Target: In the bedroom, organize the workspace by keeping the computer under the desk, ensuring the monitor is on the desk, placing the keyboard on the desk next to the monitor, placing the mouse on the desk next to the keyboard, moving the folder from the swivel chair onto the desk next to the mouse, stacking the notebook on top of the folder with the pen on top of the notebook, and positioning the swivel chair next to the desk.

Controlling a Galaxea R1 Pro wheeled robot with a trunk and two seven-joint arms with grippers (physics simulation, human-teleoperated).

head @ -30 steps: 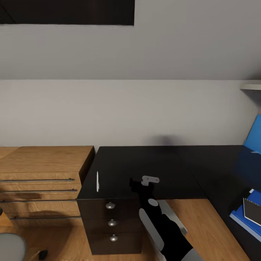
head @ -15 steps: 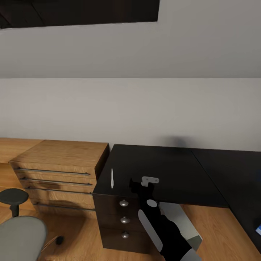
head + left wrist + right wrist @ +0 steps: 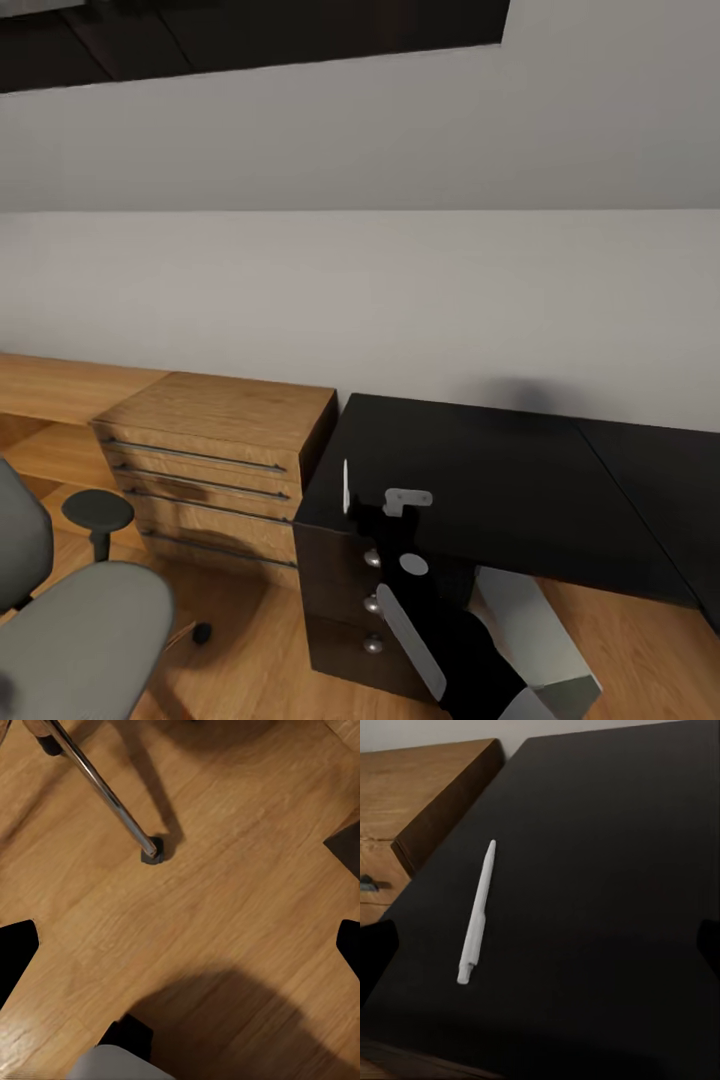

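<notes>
The white pen (image 3: 345, 485) lies on the glossy black desk (image 3: 490, 480) near its left front corner, next to the oak cabinet. My right gripper (image 3: 380, 512) hovers just right of the pen over the desk's front edge. In the right wrist view the pen (image 3: 478, 913) rests ahead of the open right gripper (image 3: 540, 949), nothing between its fingers. The grey swivel chair (image 3: 85, 635) stands on the floor at lower left. The light grey computer (image 3: 545, 635) sits under the desk. My left gripper (image 3: 180, 952) is open above the floor, near a chrome chair leg (image 3: 105, 791).
A low oak cabinet (image 3: 215, 450) with long bar handles adjoins the desk's left end. Dark desk drawers with silver knobs (image 3: 372, 604) sit below the pen. The chair's black armrest (image 3: 97, 510) stands in front of the cabinet. A pale grey wall runs behind.
The camera has turned left, so the whole picture shifted right. The blue folder and notebook left the right edge and the chair came in at lower left. The right arm keeps its pose.
</notes>
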